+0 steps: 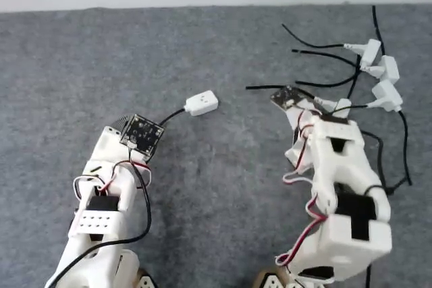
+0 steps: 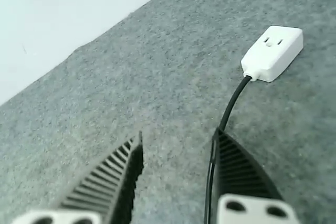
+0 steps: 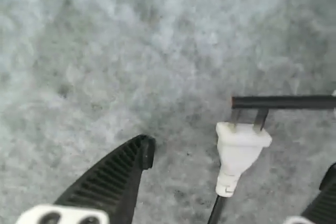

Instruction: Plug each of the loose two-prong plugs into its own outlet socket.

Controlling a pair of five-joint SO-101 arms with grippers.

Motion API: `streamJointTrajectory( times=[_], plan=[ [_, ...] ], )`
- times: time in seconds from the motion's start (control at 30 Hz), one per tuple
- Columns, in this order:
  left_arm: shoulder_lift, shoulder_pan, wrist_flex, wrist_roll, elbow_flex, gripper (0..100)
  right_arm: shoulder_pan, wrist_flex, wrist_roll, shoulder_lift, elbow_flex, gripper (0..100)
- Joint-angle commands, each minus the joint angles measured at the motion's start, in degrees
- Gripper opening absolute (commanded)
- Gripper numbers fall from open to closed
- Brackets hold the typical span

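The left end effector (image 2: 178, 136) sits low over the desk (image 1: 223, 187), fingers partly open, gripping nothing. The socket (image 2: 272, 52) lies a bit farther out and to its right, slots facing up. Its black cord (image 2: 231, 106) trails back along the inner edge of one finger. My guess is that arm is placed there to steady the socket's cord end, so the socket doesn't skate across the desk when a plug gets pushed in.

The right end effector (image 3: 236, 162) is wide open, straddling a white plug (image 3: 242, 141) that lies flat on the desk between its fingers, not pinched yet. The prongs point away from the arm and meet a second cord (image 3: 283, 102) lying crosswise; over or under it, can't tell. Lining up along the plug's body like that makes sense, since closing would clamp its flat sides and leave the prongs free.

At the far right of the desk there's a bunch of white pieces (image 1: 381, 72) with tangled cords; hard to tell plugs from sockets. Plug and socket are well apart, so it'll need carrying left.
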Motion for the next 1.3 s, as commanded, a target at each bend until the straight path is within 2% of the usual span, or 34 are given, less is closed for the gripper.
streamJointTrajectory(
  times=[0.0, 0.2, 0.67, 0.83, 0.97, 1.1, 1.17, 1.27],
  plan=[
    [-1.0, 0.5, 0.1, -0.8, -2.1, 21, 0.7, 5.1, 0.6, 6.3, -8.3, 36.8],
    [-1.0, 0.5, 0.1, -0.8, -2.1, 21, 0.7, 8.0, 0.6, 10.0, -12.2, 1.2],
    [-1.0, 0.5, 0.1, -0.8, -2.1, 21, 2.1, 9.2, 0.5, 9.7, -12.3, 0.9],
    [-1.0, 0.5, 0.1, -0.8, -2.1, 21, 0.3, 11.1, 0.6, 3.8, -12.2, 0.9],
    [-1.0, 0.6, 0.1, -0.8, -2.1, 21, -4.0, 15.9, 0.6, -6.5, -12.1, 0.9],
    [-1.0, 0.6, 0.1, -0.8, -2.1, 21, -12.0, 21.4, 0.1, -14.7, -9.8, 0.9],
    [-1.0, 0.6, 0.1, -0.8, -2.1, 21, -17.2, 21.5, -1.0, -16.6, -6.7, 0.9],
    [-1.0, 0.6, 0.3, -0.8, -2.1, 21, -22.2, 16.0, -7.1, -16.0, -1.5, 0.9]
  ],
)
